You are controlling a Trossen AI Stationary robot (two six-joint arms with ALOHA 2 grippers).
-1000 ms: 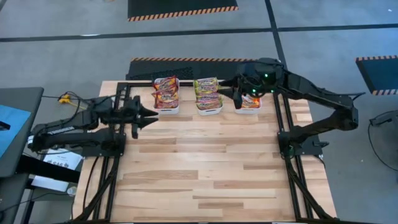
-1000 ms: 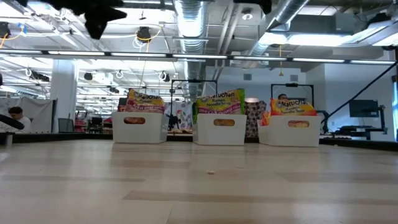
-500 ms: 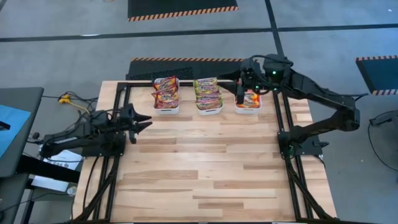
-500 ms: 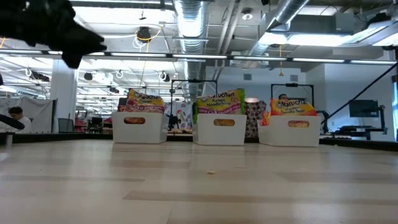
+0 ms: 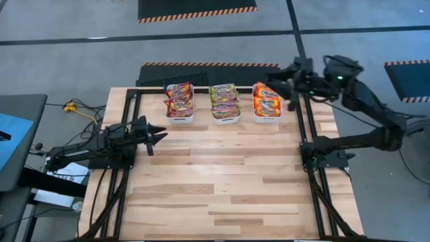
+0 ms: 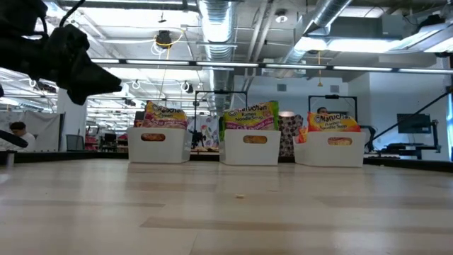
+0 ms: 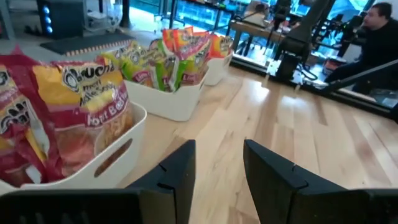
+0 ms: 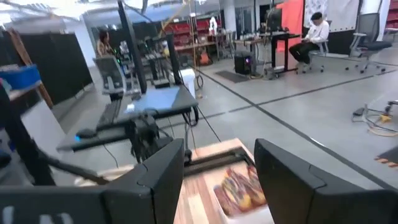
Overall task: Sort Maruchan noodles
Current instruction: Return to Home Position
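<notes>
Noodles [image 6: 249,115]: every pack in view sits in one of three white bins, set in a row along the far edge of the table [image 5: 222,175].
- Left bin [image 6: 158,146] holds red packs [image 5: 179,101].
- Middle bin [image 6: 249,149] holds green packs [image 5: 224,102].
- Right bin [image 6: 330,151] holds orange packs [image 5: 267,101].

Packs stand on edge, tops above the rims, print facing the low camera. Bins do not touch; narrow gaps between them. Each has a slot handle in its front wall.

Left gripper [image 7: 219,146]: over the table's left side, nearer than the left bin and apart from it, pointing in toward the table. Fingers parted with a modest gap, nothing between them. Its wrist view looks along the bin row: red nearest, green next, orange farthest. In the low view it is a dark shape at upper left, clear of the tabletop.

Right gripper [image 8: 219,152]: by the far right corner of the table, just outside the right bin, raised. Fingers part open, empty. Its wrist view shows red packs below, with the floor and desks beyond.

Room: a seated person [image 8: 314,31] at a desk far off in the right wrist view. A second person [image 7: 380,31] in a dark top is beyond the table in the left wrist view.
</notes>
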